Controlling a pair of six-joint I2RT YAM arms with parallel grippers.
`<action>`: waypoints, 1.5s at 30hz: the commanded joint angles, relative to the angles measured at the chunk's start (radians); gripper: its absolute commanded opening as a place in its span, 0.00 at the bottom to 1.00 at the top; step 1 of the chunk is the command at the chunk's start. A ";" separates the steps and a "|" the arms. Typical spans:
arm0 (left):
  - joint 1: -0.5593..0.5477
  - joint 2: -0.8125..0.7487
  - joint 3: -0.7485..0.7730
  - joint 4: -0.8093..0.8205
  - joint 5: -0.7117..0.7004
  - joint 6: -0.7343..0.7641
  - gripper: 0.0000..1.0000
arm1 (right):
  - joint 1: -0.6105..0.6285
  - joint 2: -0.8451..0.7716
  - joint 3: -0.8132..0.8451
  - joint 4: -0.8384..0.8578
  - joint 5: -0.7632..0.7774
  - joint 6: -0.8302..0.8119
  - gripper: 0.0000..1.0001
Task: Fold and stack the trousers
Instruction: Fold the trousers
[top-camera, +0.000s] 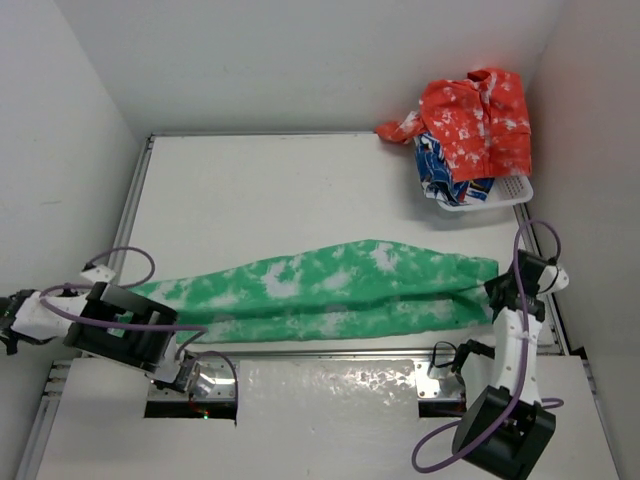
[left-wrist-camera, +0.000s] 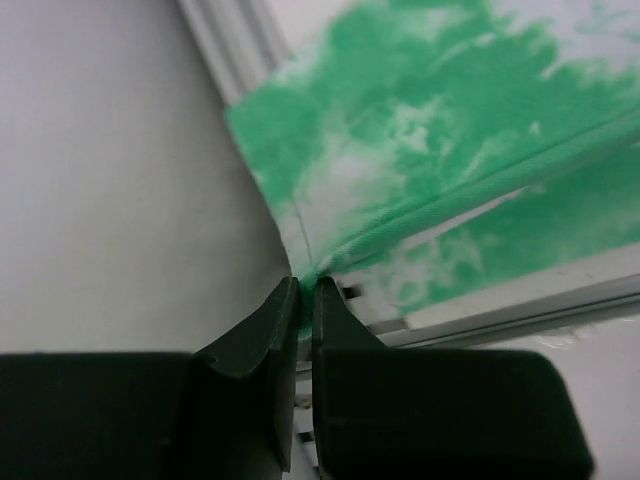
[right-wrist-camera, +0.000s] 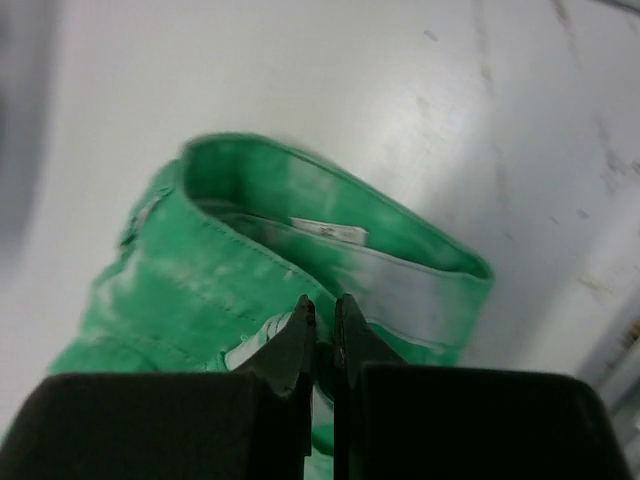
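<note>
The green trousers (top-camera: 330, 290) with white blotches lie stretched left to right across the near half of the table, legs folded one along the other. My left gripper (left-wrist-camera: 306, 290) is shut on the leg-hem end of the trousers (left-wrist-camera: 440, 130) at the table's left edge. My right gripper (right-wrist-camera: 320, 312) is shut on the waistband (right-wrist-camera: 300, 265) at the right end; a white label shows inside the open waist. In the top view the left gripper (top-camera: 128, 318) and the right gripper (top-camera: 497, 292) hold the two ends.
A white basket (top-camera: 490, 192) at the far right corner holds a heap of red-and-white and blue clothes (top-camera: 475, 120). White walls close in on the left, back and right. A metal rail (left-wrist-camera: 520, 300) runs along the table's near edge.
</note>
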 joint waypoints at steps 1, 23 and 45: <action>0.032 -0.022 -0.061 0.059 0.032 0.355 0.00 | -0.017 -0.019 -0.029 -0.034 0.160 -0.013 0.00; 0.091 0.041 0.183 0.084 0.110 0.154 0.00 | -0.015 -0.016 0.318 -0.372 0.301 -0.046 0.00; 0.097 0.134 0.243 -0.347 -0.055 0.482 0.62 | 0.040 -0.040 0.310 -0.162 0.159 -0.345 0.61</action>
